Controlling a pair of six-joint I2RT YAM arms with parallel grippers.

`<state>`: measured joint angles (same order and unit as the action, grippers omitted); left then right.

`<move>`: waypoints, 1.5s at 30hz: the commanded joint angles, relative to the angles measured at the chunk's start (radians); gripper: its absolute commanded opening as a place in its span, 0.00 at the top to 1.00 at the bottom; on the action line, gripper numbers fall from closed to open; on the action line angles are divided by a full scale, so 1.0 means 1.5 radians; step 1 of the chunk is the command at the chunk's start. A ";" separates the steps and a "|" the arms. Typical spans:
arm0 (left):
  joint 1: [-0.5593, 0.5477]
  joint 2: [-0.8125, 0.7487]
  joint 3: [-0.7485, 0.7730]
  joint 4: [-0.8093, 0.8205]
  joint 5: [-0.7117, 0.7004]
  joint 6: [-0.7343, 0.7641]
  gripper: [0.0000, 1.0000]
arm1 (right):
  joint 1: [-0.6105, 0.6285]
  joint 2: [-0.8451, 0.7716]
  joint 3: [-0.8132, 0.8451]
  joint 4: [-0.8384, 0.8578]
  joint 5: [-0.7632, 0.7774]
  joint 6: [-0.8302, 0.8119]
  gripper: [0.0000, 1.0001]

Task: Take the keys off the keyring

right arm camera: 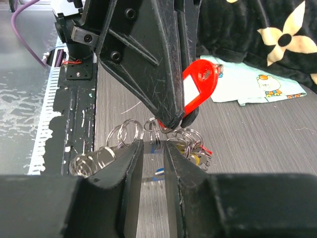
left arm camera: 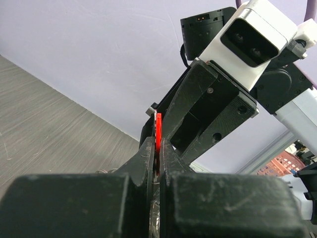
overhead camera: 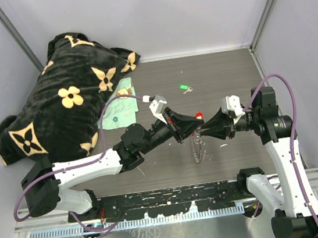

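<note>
L claw: your left claw is clenching flat on the red tag. Pads are squeezing the tag's lower end; upper end w/ the hole is sticking out free.
R claw: your right claw is standing slightly parted, w/ a narrow gap btwn the fingers and nothing plainly pinched. Its tips are sitting just under the L claw's tip, the two meeting nose to nose.
Keys: the keys are hanging as a bunch right under the red tag, beside the R claw's tips; red & yellow bits are showing in it.
Rings: small silver split rings are crowding next to the bunch.
Keyring: the keyring is dangling below where the claws meet, a grey coiled, springy loop. Can't tell if its low end is touching the surface.
Loose key: a green-tag key is lying alone farther back, well apart from the bunch.
Other: a black flowered blanket is lying far left, w/ a pale green cloth lying at its edge.
</note>
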<state>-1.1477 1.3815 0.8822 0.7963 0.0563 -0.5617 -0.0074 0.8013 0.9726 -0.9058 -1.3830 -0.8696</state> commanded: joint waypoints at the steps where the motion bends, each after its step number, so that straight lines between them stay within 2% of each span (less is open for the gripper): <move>1: -0.006 -0.008 0.033 0.081 -0.016 -0.004 1.00 | 0.005 -0.003 0.025 -0.005 -0.027 -0.017 0.71; 6: -0.007 -0.008 0.033 0.081 -0.017 -0.004 1.00 | 0.005 -0.008 0.020 -0.007 -0.024 -0.017 0.71; 10: -0.008 -0.007 0.034 0.081 -0.017 -0.004 1.00 | 0.005 -0.007 0.022 -0.004 -0.022 -0.012 0.82; 19: -0.009 -0.014 0.024 0.082 -0.019 0.001 1.00 | 0.005 -0.011 0.025 -0.007 -0.015 -0.008 0.99; 27: -0.009 -0.035 -0.012 0.100 -0.019 0.025 1.00 | 0.017 -0.005 0.048 -0.046 0.033 0.001 0.99; 39: -0.008 -0.048 -0.084 0.146 0.013 0.053 1.00 | 0.130 0.052 0.121 -0.196 0.200 -0.020 0.99; 45: -0.008 -0.043 -0.135 0.214 0.040 0.050 1.00 | 0.162 0.084 0.150 -0.245 0.265 -0.023 0.99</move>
<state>-1.1576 1.3476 0.7086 0.9371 0.0826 -0.5064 0.2077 0.9119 1.1343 -1.2079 -1.0569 -0.8925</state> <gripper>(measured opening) 0.018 0.039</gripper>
